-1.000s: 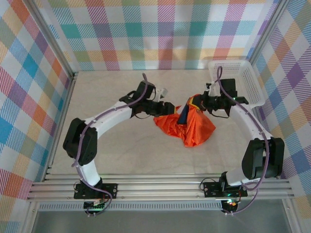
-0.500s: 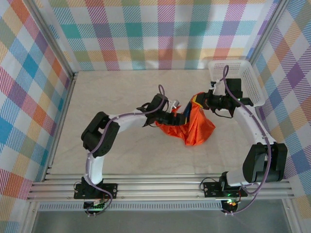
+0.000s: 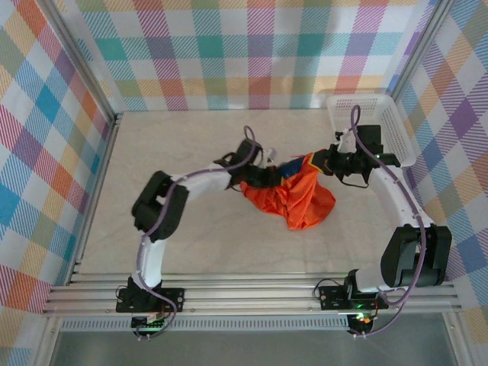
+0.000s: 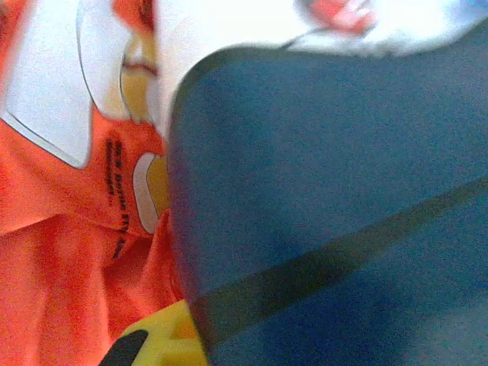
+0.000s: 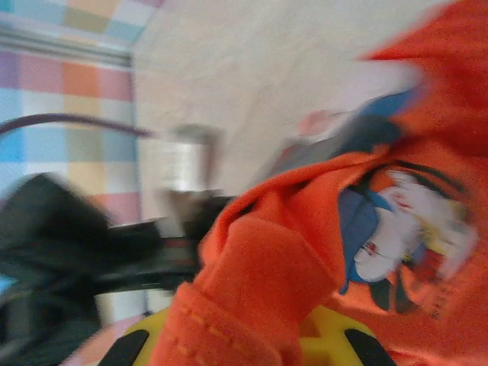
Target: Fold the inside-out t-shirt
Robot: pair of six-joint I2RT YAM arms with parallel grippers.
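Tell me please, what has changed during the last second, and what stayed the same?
The left tool moved right, from beside the t-shirt onto its upper edge, and closed on the fabric. That edge now runs stretched between the two tools. The right tool stayed shut on the garment's right end, and the white basket did not move.

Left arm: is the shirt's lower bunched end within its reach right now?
Likely yes, since nothing lies between, but the left end effector is shut on the t-shirt at its top edge and must release first.
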